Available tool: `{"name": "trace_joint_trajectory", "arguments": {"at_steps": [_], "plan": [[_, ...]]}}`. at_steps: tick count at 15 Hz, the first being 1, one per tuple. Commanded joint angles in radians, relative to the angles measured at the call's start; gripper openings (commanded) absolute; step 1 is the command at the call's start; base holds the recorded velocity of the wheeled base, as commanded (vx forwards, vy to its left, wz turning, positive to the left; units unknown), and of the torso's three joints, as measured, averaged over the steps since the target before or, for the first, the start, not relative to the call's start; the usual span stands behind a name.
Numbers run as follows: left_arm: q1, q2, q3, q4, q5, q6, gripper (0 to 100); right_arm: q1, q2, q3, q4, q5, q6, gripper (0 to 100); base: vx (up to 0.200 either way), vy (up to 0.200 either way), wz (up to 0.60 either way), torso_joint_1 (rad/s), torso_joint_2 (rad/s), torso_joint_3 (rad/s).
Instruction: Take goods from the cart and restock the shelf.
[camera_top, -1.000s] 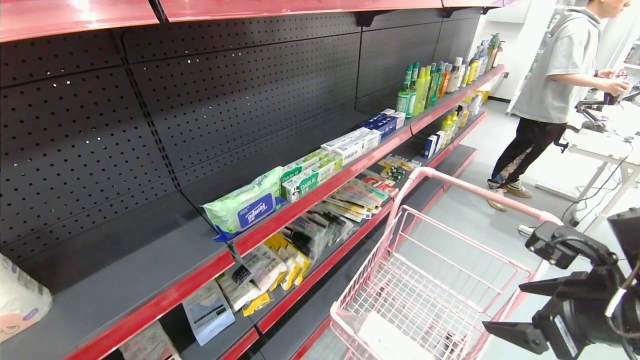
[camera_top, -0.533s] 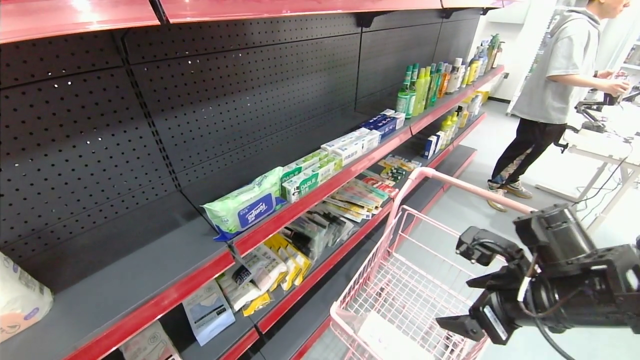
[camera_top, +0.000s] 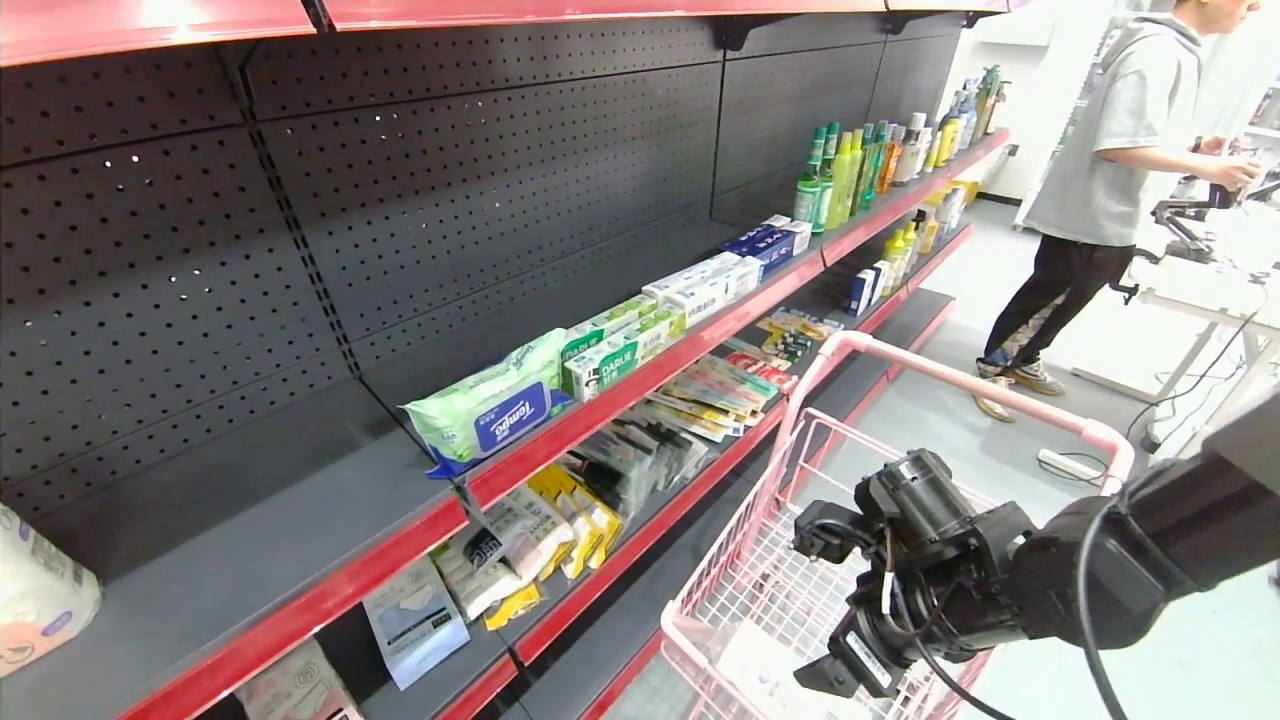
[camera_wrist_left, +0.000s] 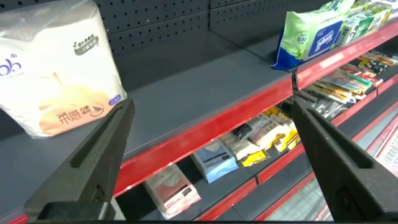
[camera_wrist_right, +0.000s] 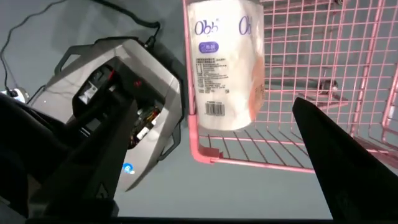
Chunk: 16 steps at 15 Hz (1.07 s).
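A white tissue pack (camera_wrist_right: 227, 65) lies in the pink wire cart (camera_wrist_right: 311, 93). My right gripper (camera_wrist_right: 211, 106) hangs open just above it, with nothing between its fingers. From the head view the right gripper (camera_top: 810, 615) points down into the near end of the cart (camera_top: 960, 385), where the white pack (camera_top: 750, 665) shows. A second tissue pack (camera_wrist_left: 53, 68) stands on the grey shelf board (camera_wrist_left: 186, 93) and also appears at the head view's left edge (camera_top: 40, 590). My left gripper (camera_wrist_left: 211, 106) is open in front of that shelf, beside the pack and apart from it.
A green wet-wipe pack (camera_top: 490, 405) and toothpaste boxes (camera_top: 620, 350) line the shelf farther right, with bottles (camera_top: 840, 175) beyond. Packaged goods lie on the lower shelf (camera_top: 560, 520). Bare shelf board lies between the tissue pack and the wipes. A person stands at a table at the far right.
My right arm has swung in from the right edge, leftward and down, and the open gripper now hangs over the cart's near end. The shelf goods have not moved.
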Motion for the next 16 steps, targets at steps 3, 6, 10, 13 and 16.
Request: {"name": "trace_joint_trajectory", "arguments": {"at_steps": [3,6,10,13,16], "plan": [[0.001,0.001,0.0,0.0,0.0,0.0,100,0.029,0.112,-0.034,-0.001,-0.009,-0.001,100,0.0,0.0,0.0,-0.1,0.22,0.116],[0.001,0.001,0.0,-0.002,0.0,0.0,100,0.053,0.177,-0.092,0.0,-0.029,-0.001,100,0.0,0.0,0.0,-0.111,0.24,0.136],[0.001,0.001,0.0,0.0,0.0,0.0,100,0.067,0.227,-0.123,-0.001,-0.065,-0.048,100,0.0,0.0,0.0,-0.143,0.31,0.174],[0.001,0.001,0.0,-0.002,0.0,0.0,100,0.07,0.25,-0.136,-0.001,-0.076,-0.048,100,0.0,0.0,0.0,-0.147,0.35,0.19],[0.001,0.001,0.0,-0.002,0.0,0.0,100,0.064,0.258,-0.164,0.0,-0.078,-0.05,100,0.0,0.0,0.0,-0.134,0.32,0.176]]}}
